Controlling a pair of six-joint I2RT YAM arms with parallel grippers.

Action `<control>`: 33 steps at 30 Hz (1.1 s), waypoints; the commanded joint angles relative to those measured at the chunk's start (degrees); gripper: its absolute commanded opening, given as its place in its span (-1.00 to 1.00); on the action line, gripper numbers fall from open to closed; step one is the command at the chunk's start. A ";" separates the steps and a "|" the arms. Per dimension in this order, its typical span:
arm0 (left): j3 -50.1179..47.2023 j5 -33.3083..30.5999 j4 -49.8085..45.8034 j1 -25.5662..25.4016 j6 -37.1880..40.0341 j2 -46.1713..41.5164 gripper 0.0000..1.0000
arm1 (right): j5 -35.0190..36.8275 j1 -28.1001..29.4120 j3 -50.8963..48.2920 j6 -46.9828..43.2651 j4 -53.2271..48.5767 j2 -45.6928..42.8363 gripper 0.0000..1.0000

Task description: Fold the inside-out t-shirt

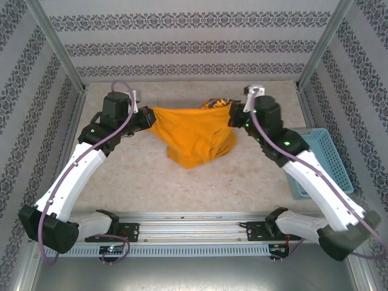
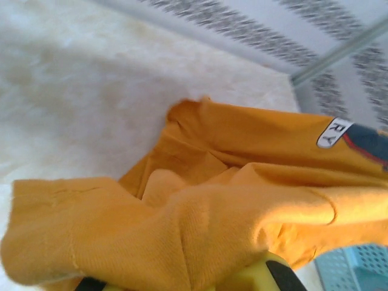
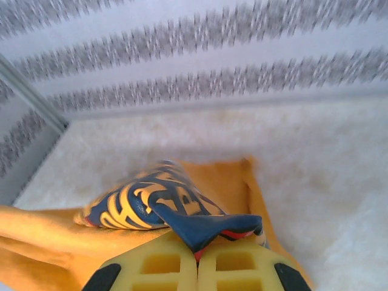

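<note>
A light-blue basket (image 1: 330, 159) is seen outside the right arm. Further on, the inside-out t-shirt (image 1: 194, 138) is held stretched between both grippers and sags toward the table (image 1: 145, 182). The left gripper (image 1: 147, 119) is clenched on one edge. The right gripper (image 3: 197, 253) is closed on blue-and-yellow printed cloth (image 3: 151, 203).

High rear overview, close wrist views, shared t-shirt (image 1: 194, 136)
</note>
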 commanded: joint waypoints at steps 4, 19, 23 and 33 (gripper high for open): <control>-1.63 -15.54 -4.00 0.37 3.33 -4.03 -1.00 | 11.53 11.67 10.74 -6.19 -15.48 4.04 -1.00; -13.56 -13.14 -5.62 3.87 2.69 11.70 -0.07 | -14.63 10.16 17.82 4.84 -7.41 37.59 0.08; -17.04 -12.54 -3.63 1.18 1.55 9.67 0.13 | -12.25 7.24 11.64 4.99 -4.68 31.14 0.36; -17.99 -14.02 8.32 -15.66 -7.65 10.38 0.37 | -14.30 0.68 -13.13 7.99 1.83 19.56 0.42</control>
